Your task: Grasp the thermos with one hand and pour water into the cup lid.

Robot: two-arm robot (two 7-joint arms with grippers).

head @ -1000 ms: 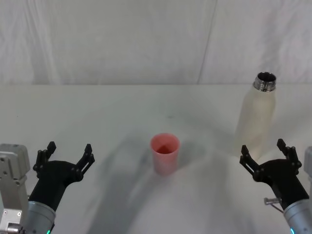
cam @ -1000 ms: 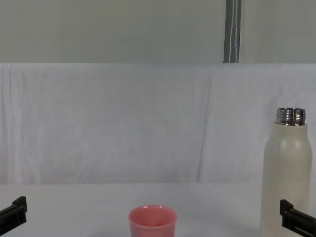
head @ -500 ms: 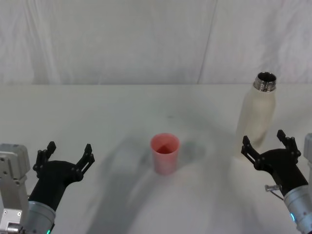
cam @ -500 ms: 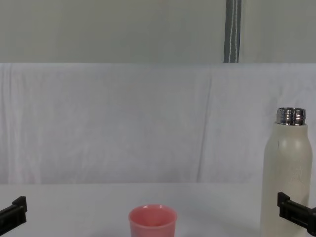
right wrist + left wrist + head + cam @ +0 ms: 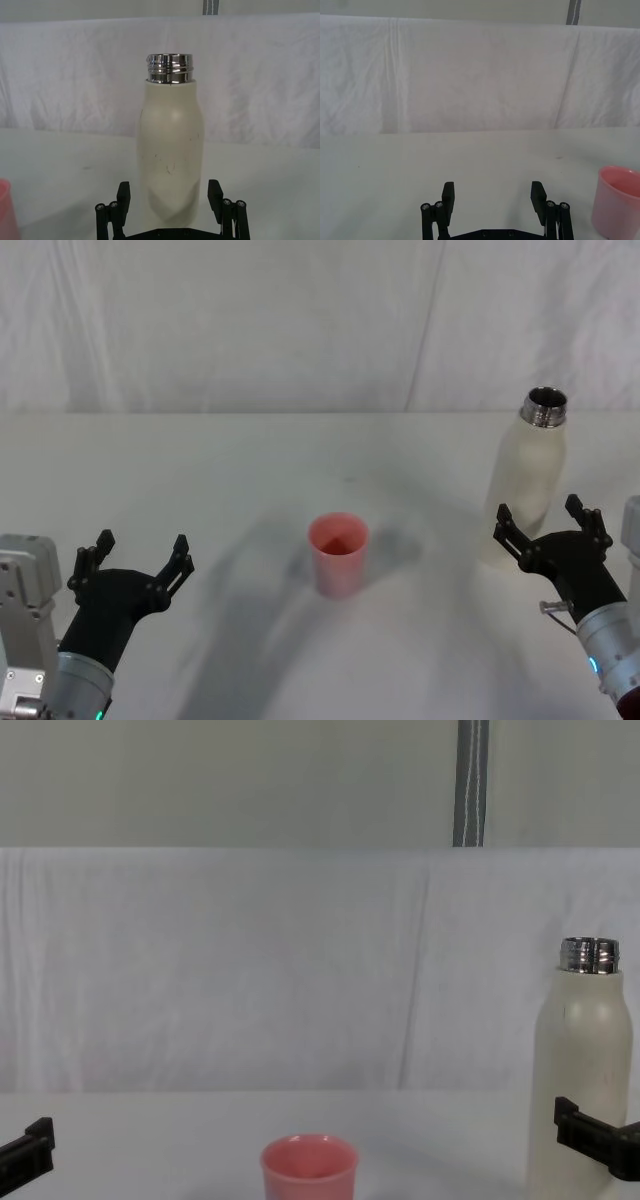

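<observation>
right gripper (image 5: 549, 524) spread beside thermos (image 5: 526, 477)

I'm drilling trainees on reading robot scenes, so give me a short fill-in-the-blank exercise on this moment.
1. The thermos stands upright with its steel neck ____ (capped/uncapped).
2. The colour of the cup lid is ____.
3. The gripper lined up on the thermos, fingers open, is the ____ gripper.
4. The left gripper holds ____.

Missing words: uncapped; pink; right; nothing
</observation>
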